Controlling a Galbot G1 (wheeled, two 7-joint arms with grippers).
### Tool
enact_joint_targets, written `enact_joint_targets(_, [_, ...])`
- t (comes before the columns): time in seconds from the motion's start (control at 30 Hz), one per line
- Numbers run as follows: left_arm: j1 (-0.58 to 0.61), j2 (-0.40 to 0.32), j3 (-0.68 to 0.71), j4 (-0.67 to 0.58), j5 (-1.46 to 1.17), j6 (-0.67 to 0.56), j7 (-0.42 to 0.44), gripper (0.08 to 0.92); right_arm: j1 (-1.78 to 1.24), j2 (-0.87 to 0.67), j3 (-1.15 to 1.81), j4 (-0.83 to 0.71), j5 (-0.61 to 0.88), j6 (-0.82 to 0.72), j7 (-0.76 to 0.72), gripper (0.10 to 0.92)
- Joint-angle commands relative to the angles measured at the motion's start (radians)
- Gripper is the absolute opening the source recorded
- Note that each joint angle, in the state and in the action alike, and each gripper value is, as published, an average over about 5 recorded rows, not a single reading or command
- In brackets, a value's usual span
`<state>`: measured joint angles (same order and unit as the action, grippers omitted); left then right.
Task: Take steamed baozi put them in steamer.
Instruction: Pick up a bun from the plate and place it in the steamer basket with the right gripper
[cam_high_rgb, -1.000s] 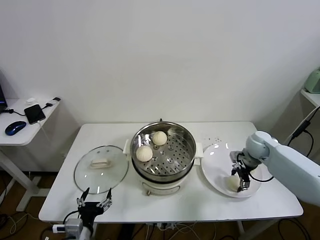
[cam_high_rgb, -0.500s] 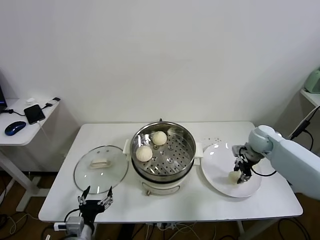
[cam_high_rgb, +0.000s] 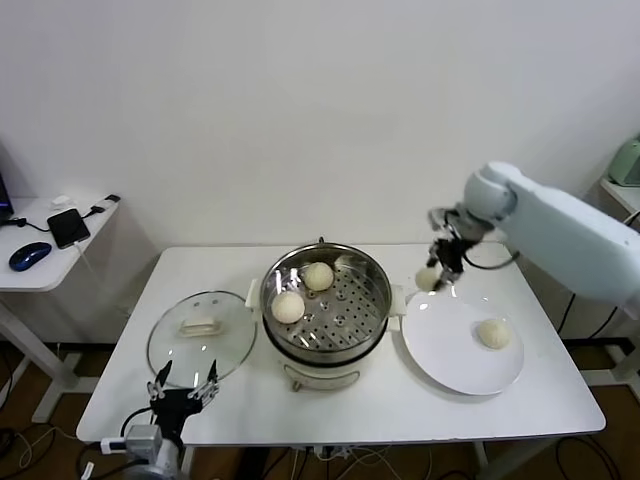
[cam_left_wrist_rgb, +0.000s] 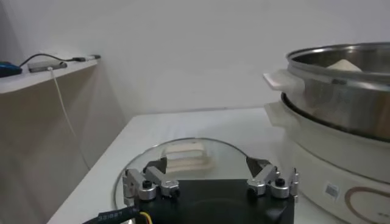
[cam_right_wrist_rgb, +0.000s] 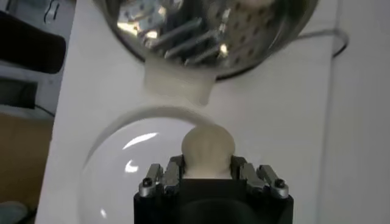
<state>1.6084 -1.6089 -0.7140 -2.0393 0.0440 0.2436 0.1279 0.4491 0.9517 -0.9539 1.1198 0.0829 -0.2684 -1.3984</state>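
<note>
The steel steamer (cam_high_rgb: 327, 262) stands mid-table with two baozi (cam_high_rgb: 288, 307) (cam_high_rgb: 318, 276) on its perforated tray. My right gripper (cam_high_rgb: 432, 275) is shut on a third baozi (cam_right_wrist_rgb: 208, 150) and holds it in the air between the steamer's right handle and the white plate (cam_high_rgb: 445, 350). A fourth baozi (cam_high_rgb: 493, 333) lies on the plate. The steamer (cam_right_wrist_rgb: 210, 30) shows ahead in the right wrist view. My left gripper (cam_left_wrist_rgb: 208, 176) is open and empty, low at the table's front left, facing the glass lid (cam_left_wrist_rgb: 183, 159).
The glass lid (cam_high_rgb: 201, 335) with a white handle lies left of the steamer. A side desk (cam_high_rgb: 50, 250) with a phone and mouse stands at far left. The wall is close behind the table.
My right gripper lifted a baozi off the plate and carried it up and left toward the steamer. One baozi stays on the plate. The left arm barely moved.
</note>
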Motion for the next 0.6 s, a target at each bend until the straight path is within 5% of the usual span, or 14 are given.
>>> enact_joint_targets(0.03, [-0.007,-0.010,-0.004,-0.005,-0.002,-0.002,-0.002,0.823,0.308,0.268,-0.183,-0.145,0.283,0.130,-0.055,0.565])
enact_joint_targets(0.23, [-0.008,-0.013,-0.004,-0.007,-0.011,-0.004,-0.004,0.823,0.290,0.341,-0.282,-0.107,0.413,0.516,-0.115,0.610])
enact_joint_targets(0.6, [-0.011,-0.024,-0.002,-0.015,-0.013,-0.003,-0.005,0.823,0.135,0.358,-0.261,-0.021,0.044,0.950,-0.054,0.611])
